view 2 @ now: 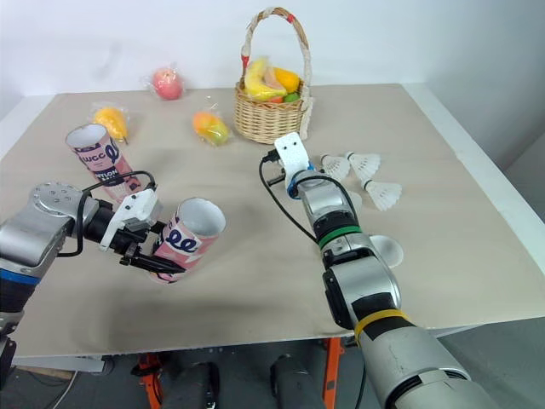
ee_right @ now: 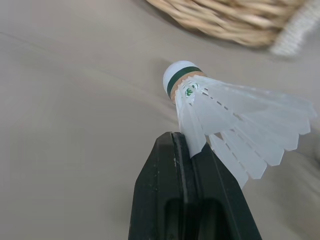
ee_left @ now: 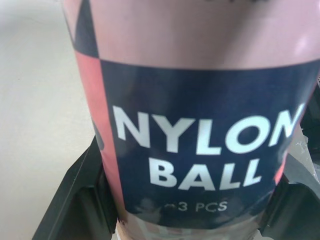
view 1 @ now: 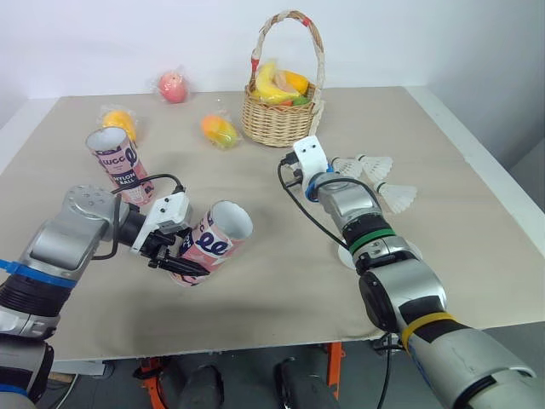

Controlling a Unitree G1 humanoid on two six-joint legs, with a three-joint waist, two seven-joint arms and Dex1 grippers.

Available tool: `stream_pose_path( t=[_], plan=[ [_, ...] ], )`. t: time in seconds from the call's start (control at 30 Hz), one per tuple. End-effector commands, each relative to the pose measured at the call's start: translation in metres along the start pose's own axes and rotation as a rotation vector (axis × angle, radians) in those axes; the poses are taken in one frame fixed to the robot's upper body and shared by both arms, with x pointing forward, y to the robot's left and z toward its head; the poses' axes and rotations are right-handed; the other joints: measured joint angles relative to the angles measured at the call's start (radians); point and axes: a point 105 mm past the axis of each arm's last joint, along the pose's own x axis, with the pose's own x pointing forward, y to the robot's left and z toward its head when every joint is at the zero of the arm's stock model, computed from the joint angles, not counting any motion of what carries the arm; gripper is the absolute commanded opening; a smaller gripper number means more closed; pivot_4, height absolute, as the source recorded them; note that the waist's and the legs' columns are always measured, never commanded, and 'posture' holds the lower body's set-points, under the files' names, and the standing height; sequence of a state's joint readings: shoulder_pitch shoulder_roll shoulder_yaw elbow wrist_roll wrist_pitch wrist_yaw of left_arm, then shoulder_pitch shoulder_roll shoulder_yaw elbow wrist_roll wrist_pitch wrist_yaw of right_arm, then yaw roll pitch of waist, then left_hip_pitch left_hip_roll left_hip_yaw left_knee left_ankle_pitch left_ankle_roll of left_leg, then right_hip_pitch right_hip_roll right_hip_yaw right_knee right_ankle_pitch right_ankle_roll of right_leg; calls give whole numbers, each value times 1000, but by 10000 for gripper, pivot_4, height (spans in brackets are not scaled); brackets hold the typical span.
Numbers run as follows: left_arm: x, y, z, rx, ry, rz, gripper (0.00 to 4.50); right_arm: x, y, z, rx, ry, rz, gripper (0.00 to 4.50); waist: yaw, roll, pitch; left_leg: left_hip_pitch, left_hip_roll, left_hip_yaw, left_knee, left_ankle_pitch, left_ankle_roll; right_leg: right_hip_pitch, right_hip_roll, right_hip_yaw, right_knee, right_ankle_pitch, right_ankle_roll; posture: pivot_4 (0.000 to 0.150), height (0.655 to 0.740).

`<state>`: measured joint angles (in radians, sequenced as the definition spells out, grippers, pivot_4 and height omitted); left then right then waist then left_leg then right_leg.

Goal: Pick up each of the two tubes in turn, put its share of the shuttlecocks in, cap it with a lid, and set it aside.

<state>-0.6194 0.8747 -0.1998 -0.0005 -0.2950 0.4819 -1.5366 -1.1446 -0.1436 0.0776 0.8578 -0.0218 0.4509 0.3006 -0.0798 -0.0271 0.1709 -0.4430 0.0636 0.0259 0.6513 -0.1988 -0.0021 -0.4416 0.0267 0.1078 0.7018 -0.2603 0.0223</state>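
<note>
Left gripper (view 1: 182, 264) is clenched round the base of the pink tube (view 1: 217, 239), black fingers (ee_left: 75, 200) on either side of the "NYLON BALL" label. The tube is tipped over above the table (view 1: 281, 290), with its open mouth facing the right arm. The second tube (view 1: 119, 166) stands just behind it, uncapped.

Across the table, the right gripper (ee_right: 186, 145) is pinched tight on the feather skirt of a shuttlecock (ee_right: 225, 115), cork end pointing away, close to the wicker basket (view 1: 281, 111). Three loose shuttlecocks (view 1: 387, 181) lie just beside it. A white lid (view 2: 385, 250) peeks out from under the right arm.

Now the danger. That grip is on thin feathers only, so the shuttlecock could twist or slip free during the carry. It is well apart from the tube mouth, so there is plenty of travel to go wrong. If it arrives skirt-first or off-centre, the feathers could catch the rim and crumple. And with the tube held only at its base, a firm push might swing it in the claw.
</note>
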Motion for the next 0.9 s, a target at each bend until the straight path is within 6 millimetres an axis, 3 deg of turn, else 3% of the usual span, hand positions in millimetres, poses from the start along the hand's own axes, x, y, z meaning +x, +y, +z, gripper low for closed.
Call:
stream_pose_path(
  t=[0.03, 0.07, 0.13, 0.2, 0.33, 0.43, 0.6, 0.87, 0.9],
  plan=[
    [-6, 1, 6, 22, -12, 13, 29581, -24, 22, 64, -74, -231, 189, 256, 1, 0, 0, 0, 0, 0, 0, 0, 0, 0, 0, 0, 0, 0, 0, 1500, 7400],
    [-6, 1, 6, 21, -13, 12, 29581, -31, 27, 71, -94, -262, 233, 256, 2, 0, 0, 0, 0, 0, 0, 0, 0, 0, 0, 0, 0, 0, 0, 1500, 7400],
    [-6, 2, 5, 20, -13, 12, 29581, -66, 38, 95, -216, -386, 410, 256, 4, 1, 1, 0, 0, -1, 0, 0, 0, 0, 0, -1, 0, 0, 0, 1500, 7400],
    [-6, 2, 5, 19, -14, 12, 29581, -95, 44, 104, -358, -458, 522, 256, 10, 2, 1, -1, -1, -2, 0, 0, 0, 0, -1, -2, 0, -1, 1, 1500, 7400],
    [-6, 3, 4, 16, -12, 11, 29581, -139, 52, 100, -550, -494, 710, 256, 10, 2, 1, -1, -1, -2, 1, 0, 0, 2, -2, -3, -1, -1, 1, 1500, 7400],
    [-7, 4, 4, 12, -12, 10, 29581, -168, 66, 84, -719, -454, 879, 256, 9, 2, 1, 1, 0, -2, 1, 0, 0, 2, -1, -2, -1, -1, 1, 1500, 7400],
    [-8, 5, 4, 11, -11, 9, 29581, -173, 74, 64, -843, -360, 968, 256, 5, 2, 2, 4, 2, -1, 1, 0, 1, 2, 2, -2, 0, -1, 1, 1500, 7400],
    [-7, 6, 5, 14, -11, 5, 29581, -163, 94, 54, -882, -314, 1021, 256, 7, 2, 2, 3, 1, -1, 2, 0, 1, 2, 1, -1, 0, -1, 3, 1500, 7400],
    [-7, 6, 5, 15, -12, 4, 29581, -163, 96, 53, -878, -309, 1031, 3237, 7, 2, 2, 3, 1, -1, 2, 0, 1, 2, 1, -1, 0, -1, 2, 1500, 7400]
  ],
)
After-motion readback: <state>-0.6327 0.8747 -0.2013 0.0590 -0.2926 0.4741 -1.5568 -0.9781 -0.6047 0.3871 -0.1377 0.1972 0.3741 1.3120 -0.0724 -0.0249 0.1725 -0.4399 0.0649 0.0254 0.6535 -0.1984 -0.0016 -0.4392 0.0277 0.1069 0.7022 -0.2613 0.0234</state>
